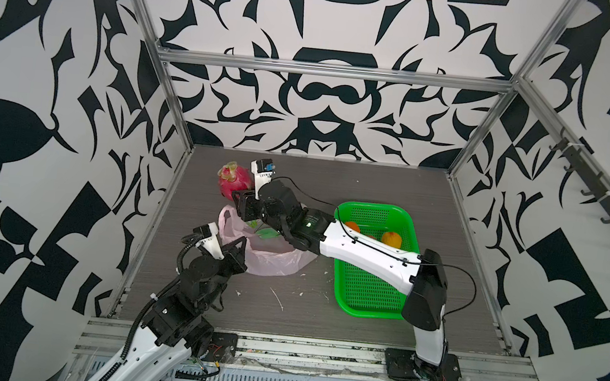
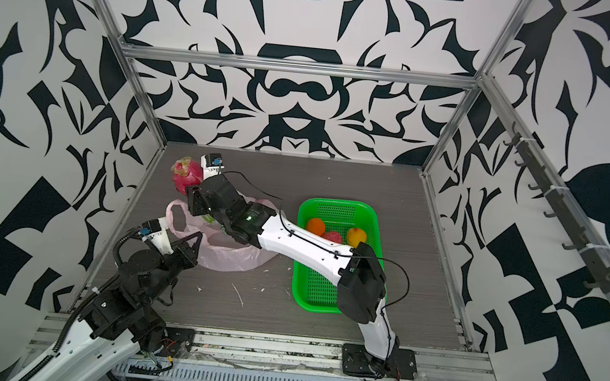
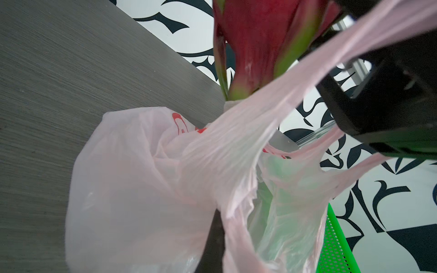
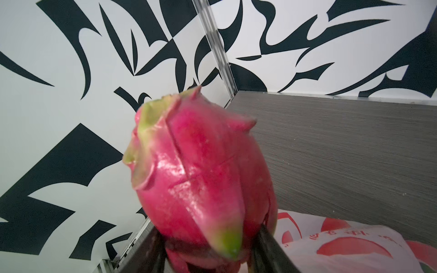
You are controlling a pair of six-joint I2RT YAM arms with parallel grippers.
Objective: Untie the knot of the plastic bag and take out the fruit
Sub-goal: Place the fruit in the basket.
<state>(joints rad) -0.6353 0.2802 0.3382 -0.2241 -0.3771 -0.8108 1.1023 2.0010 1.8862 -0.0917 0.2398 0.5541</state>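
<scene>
Clutching a dragon fruit (image 1: 234, 184), the right end effector (image 4: 210, 253) hovers; the left end effector (image 1: 238, 248) pinches the bag (image 1: 272, 261), three fruits (image 2: 332, 237) in the basket (image 1: 369, 295), one seemingly left.

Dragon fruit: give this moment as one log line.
right tool: shut on magenta green-tipped dragon fruit | left tool: shut on pale-pink plastic bag

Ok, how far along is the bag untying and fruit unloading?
Done: thin pale-pink plastic bag gapes open, handles untied; orange, small red ball and yellow-orange round fruit lie in green perforated basket.
In hand: right gripper holds a magenta dragon fruit clear of the bag; left gripper pinches one handle.
Left: set it down; green tips in the bag suggest one more.
</scene>
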